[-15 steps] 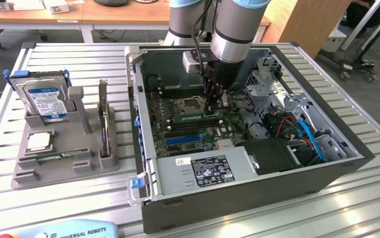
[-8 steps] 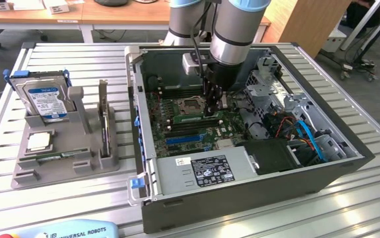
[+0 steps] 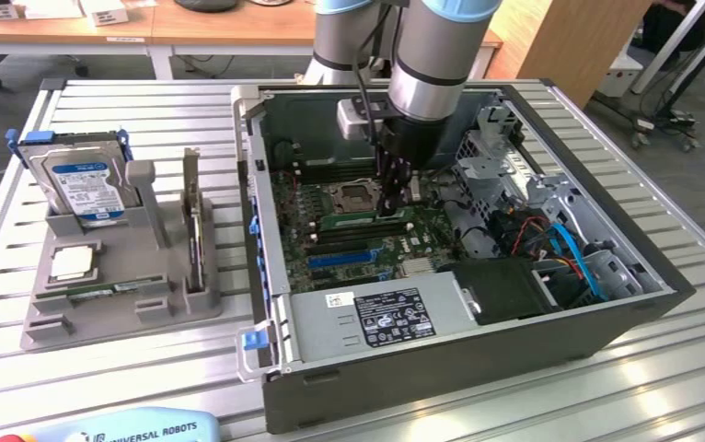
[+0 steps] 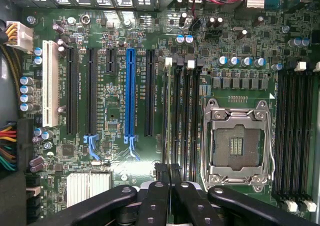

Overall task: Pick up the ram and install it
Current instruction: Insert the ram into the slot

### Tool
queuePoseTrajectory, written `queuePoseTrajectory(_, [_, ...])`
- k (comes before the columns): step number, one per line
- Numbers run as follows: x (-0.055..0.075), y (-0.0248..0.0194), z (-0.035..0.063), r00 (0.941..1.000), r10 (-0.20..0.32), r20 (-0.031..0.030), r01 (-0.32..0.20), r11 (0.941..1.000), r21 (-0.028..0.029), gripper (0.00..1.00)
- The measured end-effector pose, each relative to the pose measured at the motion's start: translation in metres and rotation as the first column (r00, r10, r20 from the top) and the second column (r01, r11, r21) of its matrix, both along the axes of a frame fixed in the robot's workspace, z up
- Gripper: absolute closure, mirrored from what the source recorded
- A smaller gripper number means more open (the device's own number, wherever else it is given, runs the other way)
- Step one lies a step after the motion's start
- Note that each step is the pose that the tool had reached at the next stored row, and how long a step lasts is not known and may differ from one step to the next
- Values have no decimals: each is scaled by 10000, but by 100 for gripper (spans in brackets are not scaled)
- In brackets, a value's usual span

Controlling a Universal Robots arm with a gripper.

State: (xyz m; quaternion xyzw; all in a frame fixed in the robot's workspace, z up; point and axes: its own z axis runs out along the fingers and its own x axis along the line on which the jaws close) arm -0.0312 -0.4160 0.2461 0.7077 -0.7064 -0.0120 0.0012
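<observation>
Behind the slatted metal worktop (image 3: 647, 387) we see wooden desks (image 3: 205, 28). On the worktop, toward the exterior view's right, stands an open case (image 3: 451, 368), its motherboard (image 3: 328, 198) exposed and a labelled power supply (image 3: 377, 318) along its near wall. Toward the worktop's edge on the exterior view's left sits a grey fixture (image 3: 120, 313). It holds a hard drive (image 3: 83, 184) standing at its far end and a thin board (image 3: 191, 216) on edge along the side nearest the case. The arm (image 3: 439, 64) reaches down into the case, and the gripper (image 3: 389, 207) hangs low over the motherboard, just beside the socket (image 4: 237, 146). From the wrist we see its black fingers (image 4: 156, 201) drawn together. Their tips are just above the dark slots (image 4: 185, 116) that lie between the socket and a blue slot (image 4: 130, 91). Whether the ram is pinched between those tips we cannot tell, but we can see it at the slots beside the socket.
</observation>
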Motion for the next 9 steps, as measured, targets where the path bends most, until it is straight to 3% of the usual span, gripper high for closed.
queuePoseTrajectory(9, [-9, 0, -2, 10000, -38, 0, 38, 10000, 1, 89])
